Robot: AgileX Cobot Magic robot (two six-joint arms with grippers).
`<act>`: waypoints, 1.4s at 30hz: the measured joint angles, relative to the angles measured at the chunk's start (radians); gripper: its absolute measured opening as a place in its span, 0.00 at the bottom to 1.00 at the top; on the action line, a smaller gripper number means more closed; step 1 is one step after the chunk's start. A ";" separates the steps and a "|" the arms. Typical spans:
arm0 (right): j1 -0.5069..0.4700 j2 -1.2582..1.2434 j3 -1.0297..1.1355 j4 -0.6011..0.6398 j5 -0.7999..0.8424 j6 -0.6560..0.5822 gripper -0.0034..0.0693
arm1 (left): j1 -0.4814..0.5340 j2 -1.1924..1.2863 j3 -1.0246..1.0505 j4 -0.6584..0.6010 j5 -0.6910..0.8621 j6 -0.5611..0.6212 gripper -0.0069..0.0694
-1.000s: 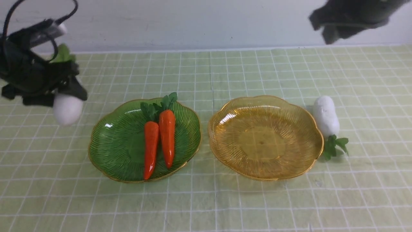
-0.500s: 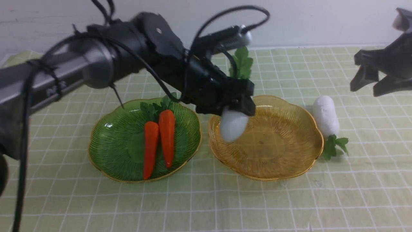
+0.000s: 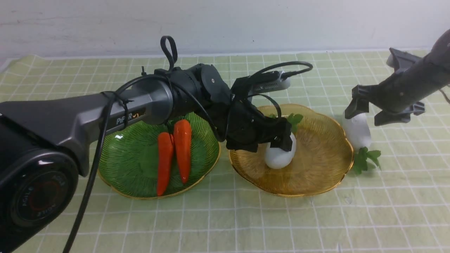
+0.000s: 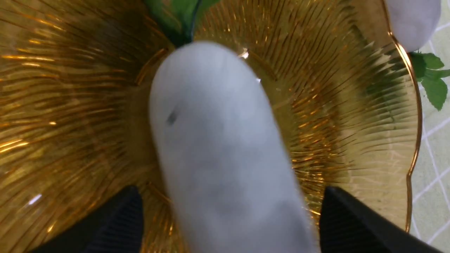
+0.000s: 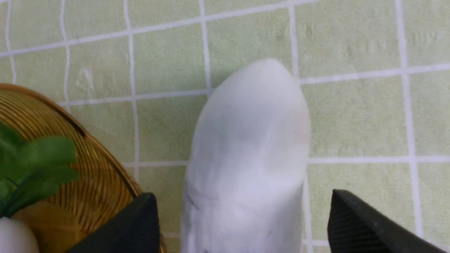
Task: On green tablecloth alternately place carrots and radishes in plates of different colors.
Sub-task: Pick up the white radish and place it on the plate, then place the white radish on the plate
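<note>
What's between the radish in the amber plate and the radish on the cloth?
Only the amber plate, its bare ribbed floor and gold rim, nothing else. The front view shows it, and the left wrist view agrees.

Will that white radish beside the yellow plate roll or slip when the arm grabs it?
The radish looks round-bodied, so a sideways nudge could roll it, though its leafy top may brake that. Its matte skin probably grips well, and the open right tool straddling it suggests a fair squeeze across its width.

Glossy orange carrots point(image 3: 182, 149), matt white radish point(image 3: 357, 131), ribbed translucent amber plate point(image 3: 316, 165).
</note>
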 joint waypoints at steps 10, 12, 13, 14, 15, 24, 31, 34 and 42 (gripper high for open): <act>-0.016 0.023 -0.011 0.012 0.020 0.007 0.63 | 0.054 -0.114 -0.023 0.027 0.154 -0.005 0.46; -0.056 -0.011 -0.033 0.007 0.060 0.028 0.64 | 0.099 -0.179 -0.027 0.077 0.240 -0.005 0.21; -0.073 -0.035 -0.044 0.006 0.086 0.035 0.64 | 0.119 -0.211 -0.027 0.099 0.277 -0.005 0.15; -0.086 -0.057 -0.054 0.007 0.107 0.039 0.64 | 0.138 -0.243 -0.028 0.119 0.312 -0.005 0.12; -0.102 -0.096 -0.067 0.010 0.132 0.040 0.64 | 0.156 -0.276 -0.030 0.140 0.341 -0.005 0.10; 0.020 -0.248 -0.090 0.143 0.290 0.022 0.64 | 0.210 -0.538 -0.030 0.303 0.476 -0.019 0.08; 0.239 -0.191 -0.089 0.090 0.295 -0.039 0.64 | 0.210 -0.675 0.018 0.351 0.530 -0.046 0.08; 0.319 -0.152 -0.089 0.027 0.286 -0.104 0.64 | 0.210 -0.723 0.071 0.356 0.532 -0.048 0.08; 0.397 -0.055 -0.089 -0.059 0.254 -0.124 0.69 | 0.210 -0.803 0.165 0.384 0.532 -0.072 0.08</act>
